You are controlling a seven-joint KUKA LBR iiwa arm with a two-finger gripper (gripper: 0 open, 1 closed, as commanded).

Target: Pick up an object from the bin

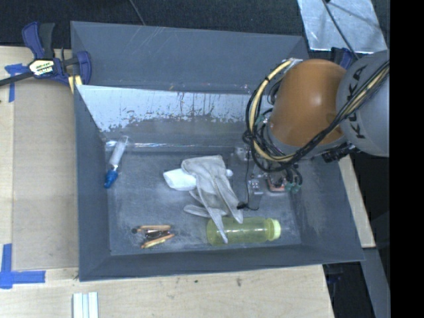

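My gripper (250,197) hangs low in the right half of the bin, under the arm's orange cover. One dark finger shows, its tip just above the yellow-green plastic bottle (246,230) that lies on its side near the front wall. A crumpled white cloth or glove (211,181) lies immediately left of the finger, with one strip draped over the bottle's left end. Nothing is visible between the fingers.
A clear syringe with a blue tip (114,163) lies at the back left of the floor. Two brown-gold pen-like sticks (154,234) rest at the front left. The bin's sloping walls close in on all sides.
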